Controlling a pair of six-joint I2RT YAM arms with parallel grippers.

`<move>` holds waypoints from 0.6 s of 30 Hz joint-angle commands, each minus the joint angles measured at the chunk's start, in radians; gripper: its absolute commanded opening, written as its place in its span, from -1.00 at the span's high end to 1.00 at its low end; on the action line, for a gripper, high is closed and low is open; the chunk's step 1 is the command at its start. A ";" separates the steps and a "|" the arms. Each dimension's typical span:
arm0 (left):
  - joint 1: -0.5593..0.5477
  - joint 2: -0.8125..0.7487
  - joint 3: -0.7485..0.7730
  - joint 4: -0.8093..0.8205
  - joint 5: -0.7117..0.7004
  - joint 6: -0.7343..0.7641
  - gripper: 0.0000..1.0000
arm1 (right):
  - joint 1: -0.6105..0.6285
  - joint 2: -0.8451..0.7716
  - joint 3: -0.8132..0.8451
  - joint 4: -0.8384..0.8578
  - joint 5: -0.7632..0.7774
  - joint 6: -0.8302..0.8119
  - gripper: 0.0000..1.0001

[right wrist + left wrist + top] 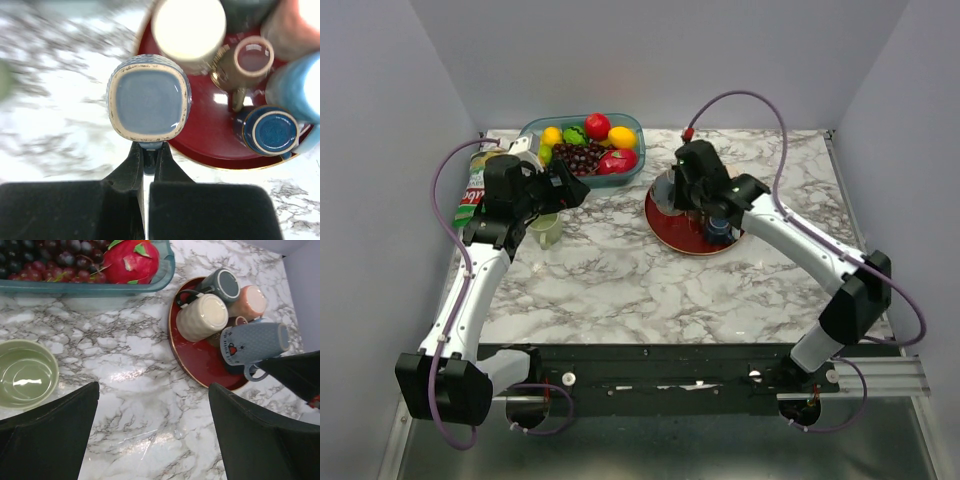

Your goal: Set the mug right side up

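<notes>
A blue-grey mug [148, 97] with a red heart mark hangs in my right gripper [148, 147], which is shut on its handle. Its square, cream-edged end faces the right wrist camera. In the left wrist view the mug [252, 342] lies on its side just above the red plate [195, 362], handle down. In the top view my right gripper [715, 225] is over the plate [670, 232]. My left gripper [152, 390] is open and empty over bare marble, left of the plate, and also shows in the top view [570, 190].
On the plate stand a cream mug [202, 316] bottom up, a dark grey mug [224, 282], a salmon mug [248, 301], a small brown cup [248, 57] and a dark blue mug [270, 131]. A green mug [25, 372] and a fruit tub [582, 140] are to the left.
</notes>
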 commanded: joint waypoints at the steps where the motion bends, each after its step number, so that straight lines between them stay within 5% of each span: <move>1: 0.005 -0.024 0.020 0.112 0.127 -0.063 -0.98 | -0.024 -0.107 0.117 0.087 -0.133 -0.038 0.99; 9: 0.002 -0.009 0.005 0.547 0.463 -0.375 -0.98 | -0.042 -0.152 0.281 0.329 -0.356 -0.009 0.99; 13: -0.016 0.028 -0.008 0.900 0.474 -0.610 -0.98 | -0.042 -0.126 0.329 0.424 -0.471 0.060 0.99; 18: -0.062 0.103 0.061 0.993 0.435 -0.704 -0.98 | -0.044 -0.096 0.357 0.524 -0.604 0.144 0.99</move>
